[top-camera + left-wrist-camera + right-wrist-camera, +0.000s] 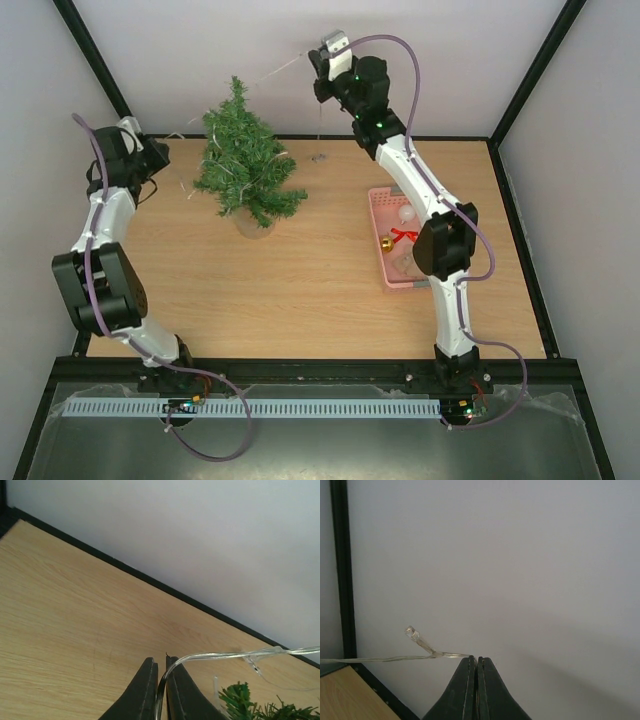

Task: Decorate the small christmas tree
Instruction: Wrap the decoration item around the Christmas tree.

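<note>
Two robot arms stretch a light string [272,71] above the small christmas tree [245,160], which stands near the far edge of the bench [300,290], left of centre. The left gripper [161,662] is low by the far left corner, its jaws pinched on the string, which rises between the dark, tapered fingers. The right gripper [475,659] is raised high beyond the far edge, its jaws clenched, with the string's tail hanging past the fingertips down to the bench.

The step in hand looks like draping the lights over the tree. To do it well, both arms should probably lower together and ease the tension, letting the line sink into the upper branches rather than skid off the narrow tip. Pulling too hard could tip the tree on its small base.

The string is thin clear wire, glossy and springy, with tiny bulb nubs knotted along it, so it is likely to hold its curl and resist lying flat. The tree's needles are dark green, bushy and bristly, which should help them snag the wire. The bench is pale wood grain. At its right edge a pink basket [375,195] of slotted plastic holds a gold bell [386,243], a red bow [404,235] and a white bauble [406,213].
</note>
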